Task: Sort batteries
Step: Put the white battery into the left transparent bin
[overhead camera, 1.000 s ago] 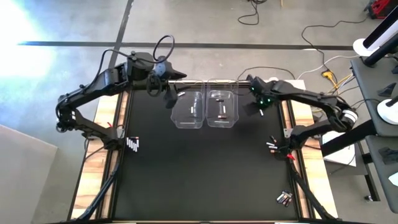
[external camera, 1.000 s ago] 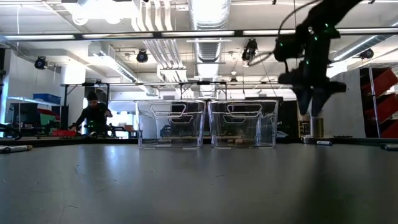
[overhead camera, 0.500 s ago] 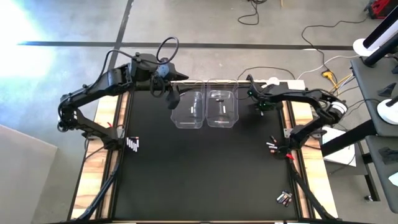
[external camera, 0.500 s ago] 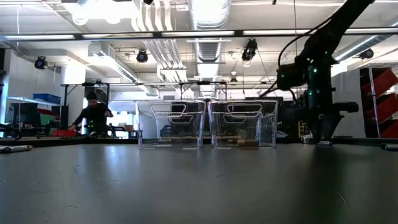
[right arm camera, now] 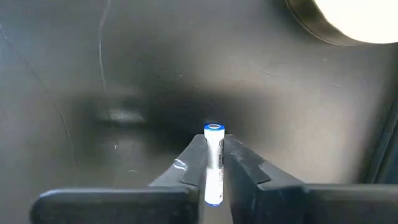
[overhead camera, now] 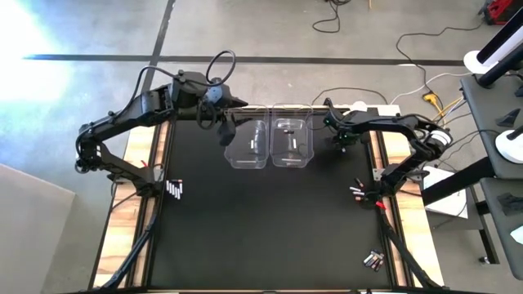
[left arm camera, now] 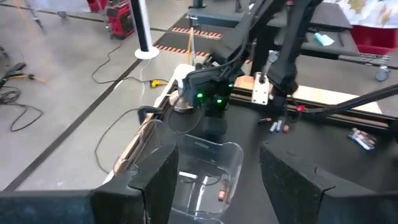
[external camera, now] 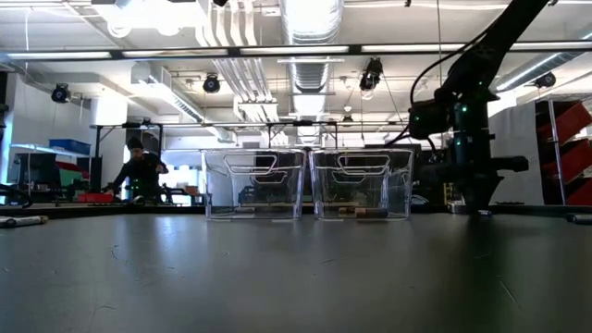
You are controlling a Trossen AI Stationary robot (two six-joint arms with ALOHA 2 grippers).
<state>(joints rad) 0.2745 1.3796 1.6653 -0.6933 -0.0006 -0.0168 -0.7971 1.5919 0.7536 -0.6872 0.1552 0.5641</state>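
Battery [right arm camera: 213, 163] pinched mid-body between the right gripper [right arm camera: 212, 169] fingers, down on the black mat just right of the two clear bins [overhead camera: 270, 143]. Tiny, light, hard and slick, so it'll probably roll or twist if squeezed off-center. Left gripper [left arm camera: 211, 180] hangs wide over the bins.

No legible text, labels, brands or numbers in any view. Print on the battery [right arm camera: 213, 165] is too small to read.
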